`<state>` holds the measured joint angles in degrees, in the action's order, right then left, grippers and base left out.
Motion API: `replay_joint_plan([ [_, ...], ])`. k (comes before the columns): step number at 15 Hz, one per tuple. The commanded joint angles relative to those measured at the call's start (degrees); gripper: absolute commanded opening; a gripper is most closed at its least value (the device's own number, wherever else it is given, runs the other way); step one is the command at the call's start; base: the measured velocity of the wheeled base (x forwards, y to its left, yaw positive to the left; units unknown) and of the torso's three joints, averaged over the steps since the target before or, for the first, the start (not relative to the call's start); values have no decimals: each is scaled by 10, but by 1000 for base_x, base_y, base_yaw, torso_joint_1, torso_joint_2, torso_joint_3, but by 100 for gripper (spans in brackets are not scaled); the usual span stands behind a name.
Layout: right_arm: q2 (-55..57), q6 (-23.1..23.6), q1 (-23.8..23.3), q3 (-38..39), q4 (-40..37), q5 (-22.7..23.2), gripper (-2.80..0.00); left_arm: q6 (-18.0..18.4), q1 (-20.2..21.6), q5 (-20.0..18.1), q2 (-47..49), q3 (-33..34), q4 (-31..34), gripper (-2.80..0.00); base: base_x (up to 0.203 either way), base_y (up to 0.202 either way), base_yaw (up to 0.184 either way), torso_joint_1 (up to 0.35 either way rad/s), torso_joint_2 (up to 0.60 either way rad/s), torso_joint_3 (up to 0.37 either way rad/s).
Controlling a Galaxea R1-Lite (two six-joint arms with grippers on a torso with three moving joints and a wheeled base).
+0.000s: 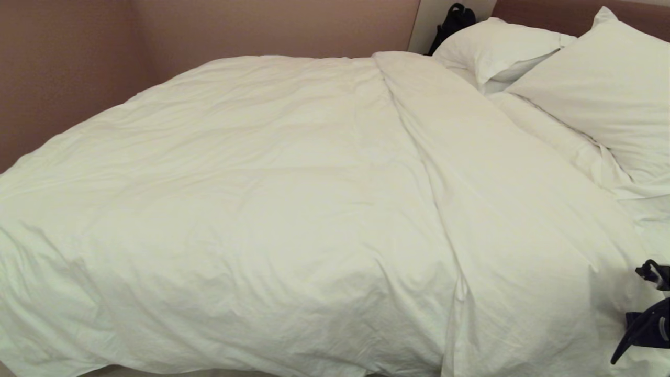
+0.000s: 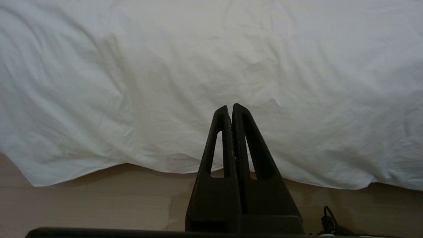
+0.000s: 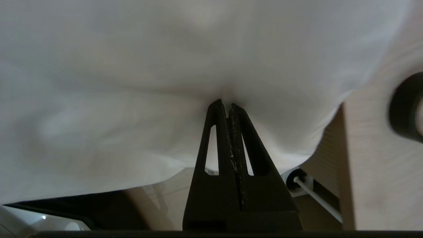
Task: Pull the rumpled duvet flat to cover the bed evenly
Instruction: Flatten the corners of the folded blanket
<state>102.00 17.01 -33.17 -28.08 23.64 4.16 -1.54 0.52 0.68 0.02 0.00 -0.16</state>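
Head view: the duvet (image 1: 251,199) lies over most of the bed (image 1: 649,220), puffy and creased, with a long fold ridge running across the bed alongside the pillows (image 1: 591,89); sheet shows bare at the right, so that side seems left to cover. The right gripper (image 1: 641,319) sits at the lower right edge.

Left wrist view: left gripper (image 2: 230,109), fingers pressed together and empty, hangs before the duvet's hanging edge.

Right wrist view: right gripper fingers pinch duvet cloth.

Plain white duvet (image 1: 272,209), no pattern at all. White pillows (image 1: 596,99) too, reddish-brown headboard (image 1: 555,13), dusty pinkish-brown wall (image 1: 63,68), pale beige wood-look floor (image 2: 99,205), and a black right gripper (image 3: 227,104).
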Motion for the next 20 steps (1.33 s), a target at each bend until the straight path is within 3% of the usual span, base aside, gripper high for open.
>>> replay_joint_plan([
  [1,47,4,-5,16,53,0,-280,0,0,0,0,0,0,-280,0,0,0,0,0,0],
  [8,121,18,-6,65,167,-3,-280,0,0,0,0,0,0,-280,0,0,0,0,0,0],
  [20,148,30,-31,78,171,-6,-280,0,0,0,0,0,0,-280,0,0,0,0,0,0],
])
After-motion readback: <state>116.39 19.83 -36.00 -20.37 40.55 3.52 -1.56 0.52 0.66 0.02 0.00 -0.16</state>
